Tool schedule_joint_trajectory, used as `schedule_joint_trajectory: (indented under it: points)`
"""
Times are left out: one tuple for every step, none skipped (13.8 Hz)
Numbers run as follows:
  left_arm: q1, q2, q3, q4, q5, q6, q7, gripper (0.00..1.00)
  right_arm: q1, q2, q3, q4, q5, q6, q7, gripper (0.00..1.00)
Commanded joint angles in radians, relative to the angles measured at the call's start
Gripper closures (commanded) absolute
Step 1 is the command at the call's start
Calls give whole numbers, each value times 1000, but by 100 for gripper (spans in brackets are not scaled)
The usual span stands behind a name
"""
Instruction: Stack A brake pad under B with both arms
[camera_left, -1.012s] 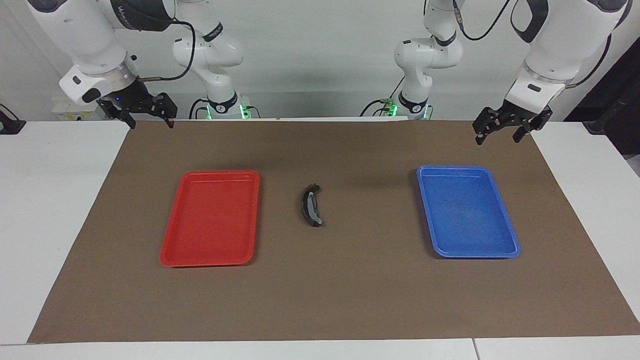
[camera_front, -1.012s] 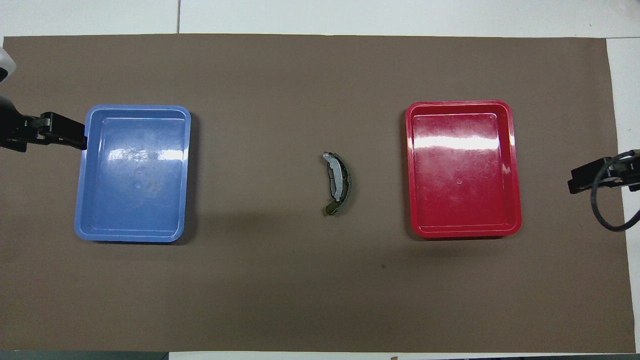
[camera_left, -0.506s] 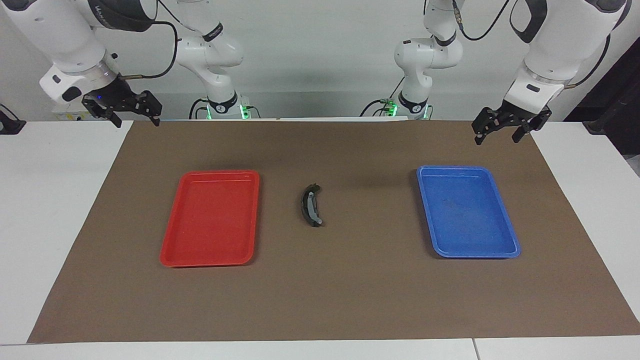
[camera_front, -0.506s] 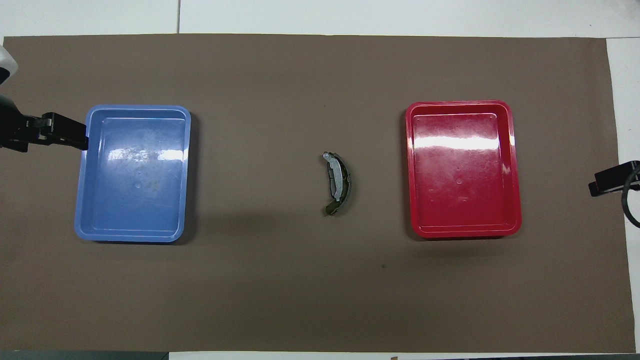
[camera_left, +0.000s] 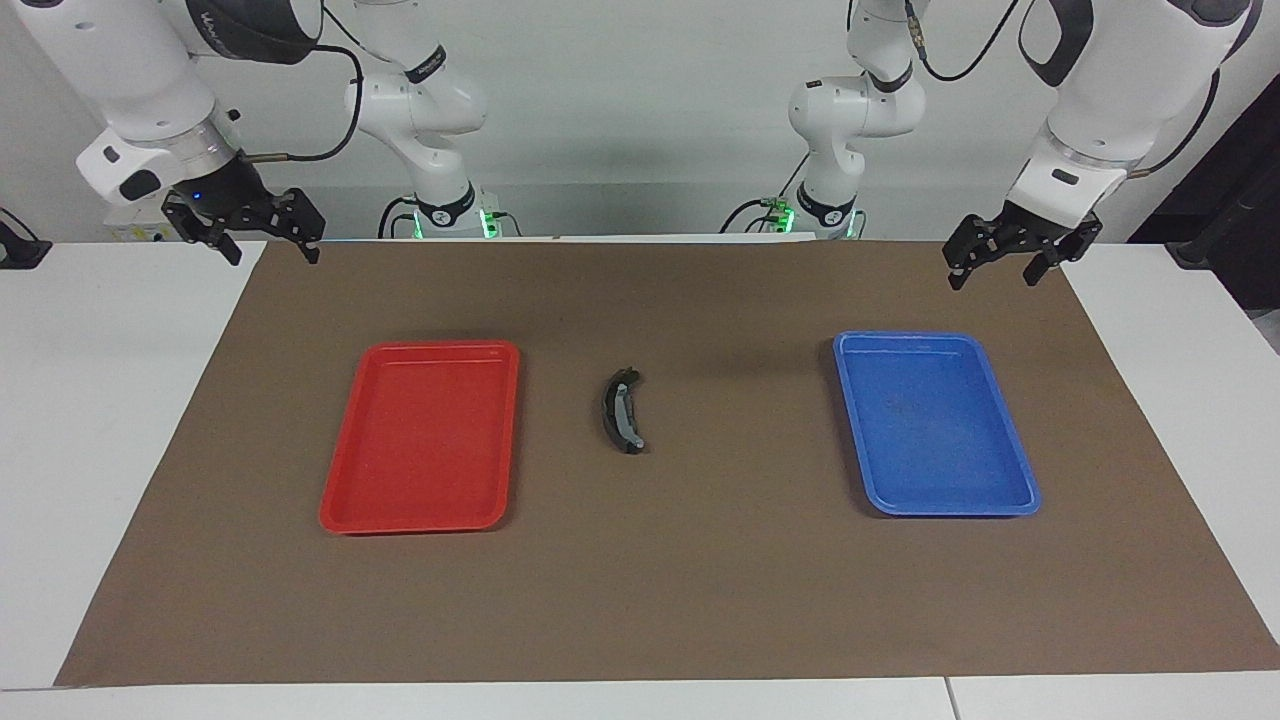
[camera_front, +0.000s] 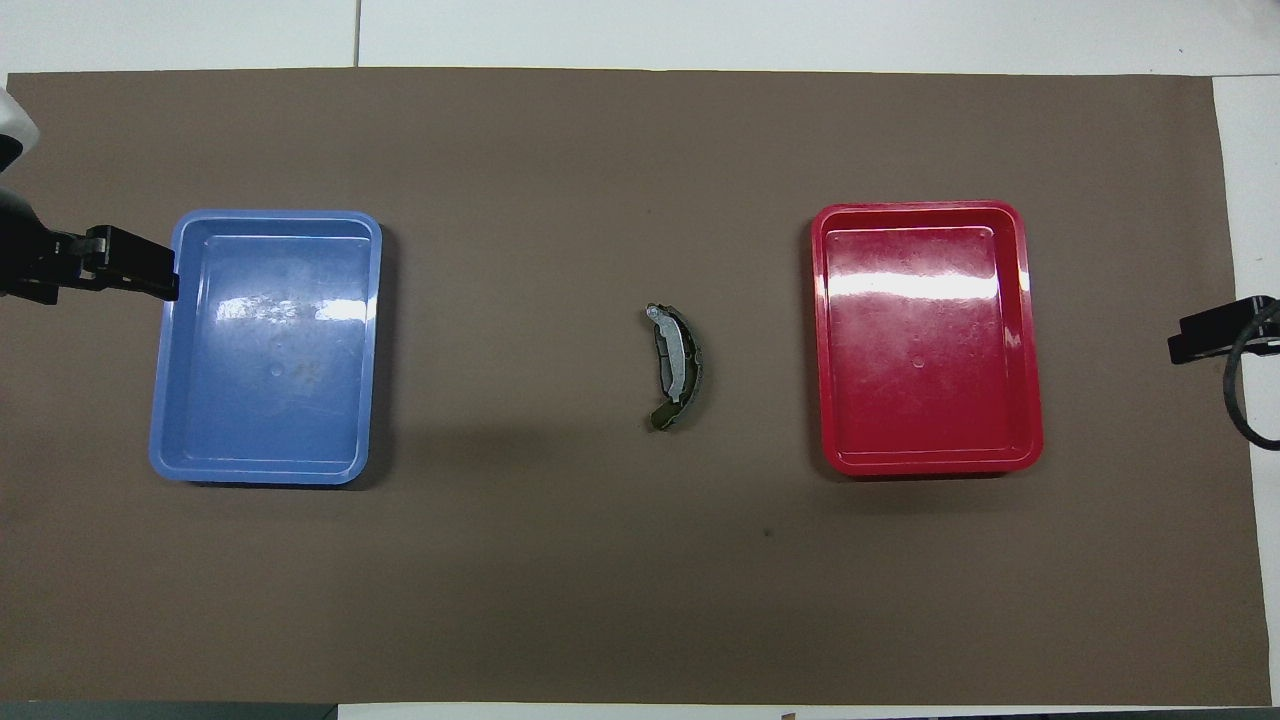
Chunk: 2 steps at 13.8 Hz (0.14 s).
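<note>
The crescent pad B (camera_left: 620, 411) lies on the brown mat in the middle of the table, between the two trays, grey face up; it also shows in the overhead view (camera_front: 676, 366). The short pad A does not show as a separate thing; only a dark edge shows along B's outer curve. My left gripper (camera_left: 992, 280) is open and empty, raised over the mat's edge at the left arm's end, beside the blue tray (camera_left: 1005, 505). My right gripper (camera_left: 275, 257) is open and empty, raised over the mat's edge at the right arm's end.
An empty red tray (camera_left: 345, 515) lies toward the right arm's end of the mat (camera_left: 640, 600). The empty blue tray (camera_front: 165, 440) lies toward the left arm's end. White table surface borders the mat at both ends.
My right gripper has moved outward toward its end of the table and then shifted slightly back inward. My left gripper and the pad have barely moved.
</note>
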Motion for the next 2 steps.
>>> schedule_joint_trajectory:
  points:
    - [18,-22,-13,-29,-15,17,-6,0,-5,-12,9,-12,4,15,17,0]
    - [21,-22,-13,-29,-14,17,-6,0,-5,-14,9,-15,4,15,17,0]
